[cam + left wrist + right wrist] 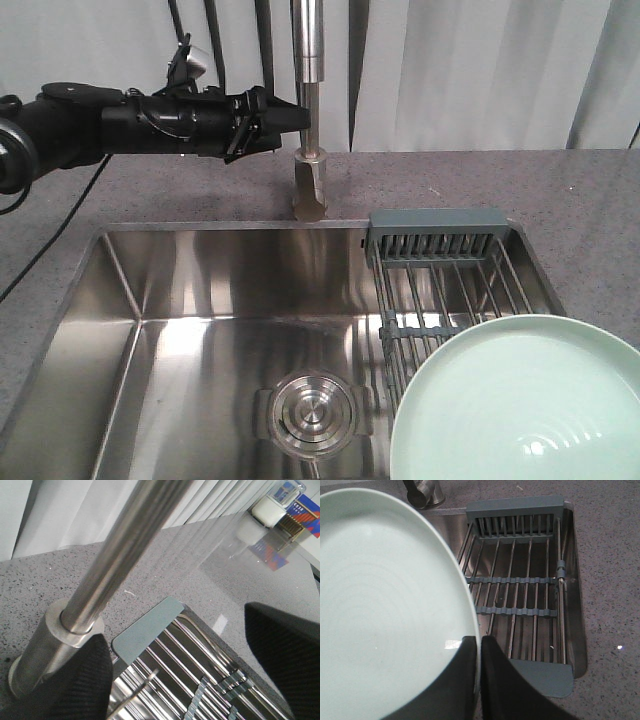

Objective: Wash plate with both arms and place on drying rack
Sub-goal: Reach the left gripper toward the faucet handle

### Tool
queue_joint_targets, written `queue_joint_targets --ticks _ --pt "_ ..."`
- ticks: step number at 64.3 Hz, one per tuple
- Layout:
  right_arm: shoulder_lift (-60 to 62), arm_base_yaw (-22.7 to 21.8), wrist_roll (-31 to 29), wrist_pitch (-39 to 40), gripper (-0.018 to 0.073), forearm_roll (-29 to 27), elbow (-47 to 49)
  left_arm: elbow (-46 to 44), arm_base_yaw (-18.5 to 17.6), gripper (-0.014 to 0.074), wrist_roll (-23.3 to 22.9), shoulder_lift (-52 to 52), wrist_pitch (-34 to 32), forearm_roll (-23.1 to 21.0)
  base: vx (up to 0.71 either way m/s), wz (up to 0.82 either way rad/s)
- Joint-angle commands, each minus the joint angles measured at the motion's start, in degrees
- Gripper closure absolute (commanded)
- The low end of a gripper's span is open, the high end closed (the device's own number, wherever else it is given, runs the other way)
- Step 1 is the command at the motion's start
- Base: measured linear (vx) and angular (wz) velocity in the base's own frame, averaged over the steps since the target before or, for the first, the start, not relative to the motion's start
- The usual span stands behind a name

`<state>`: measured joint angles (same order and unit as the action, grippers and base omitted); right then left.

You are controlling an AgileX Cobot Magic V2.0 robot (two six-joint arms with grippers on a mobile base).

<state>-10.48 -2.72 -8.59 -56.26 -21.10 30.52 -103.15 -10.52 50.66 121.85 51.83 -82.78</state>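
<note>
The plain mint-green plate (385,605) is clamped at its rim by the right jaws; the drying rack (520,580) is seen beyond them; the left jaws are parted.

Left arm (130,125) seen as matte black, built of bulky jointed segments. Black cables (212,40) routed alongside, small grey-white module (190,60) mounted on top. Fingers (75,685) finely weave-textured.

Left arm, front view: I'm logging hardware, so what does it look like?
The left arm is matte black, made of bulky rounded segments, with thin black cables along it and a small pale device on top. Its fingers are black with a fine woven texture.
</note>
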Motion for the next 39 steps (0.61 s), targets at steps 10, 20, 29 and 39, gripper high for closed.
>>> queue_joint_targets --ticks 10,20,29,39 --pt "-0.79 -0.21 -0.18 3.86 0.0561 -0.97 1.38 -4.06 -1.87 0.0053 -0.87 0.02 1.79 -4.83 0.0 0.0" --pt "-0.79 -0.21 -0.18 3.86 0.0561 -0.97 1.38 -4.01 -2.58 0.0053 -0.87 0.72 2.51 -4.86 0.0 0.0" --pt "-0.79 -0.21 -0.18 3.86 0.0561 -0.97 1.38 -4.01 -2.83 0.0053 -1.14 0.72 5.27 -5.06 0.0 0.0" --pt "-0.79 -0.21 -0.18 3.86 0.0561 -0.97 1.38 -4.01 -3.11 0.0053 -1.25 0.72 10.06 -4.91 0.0 0.0"
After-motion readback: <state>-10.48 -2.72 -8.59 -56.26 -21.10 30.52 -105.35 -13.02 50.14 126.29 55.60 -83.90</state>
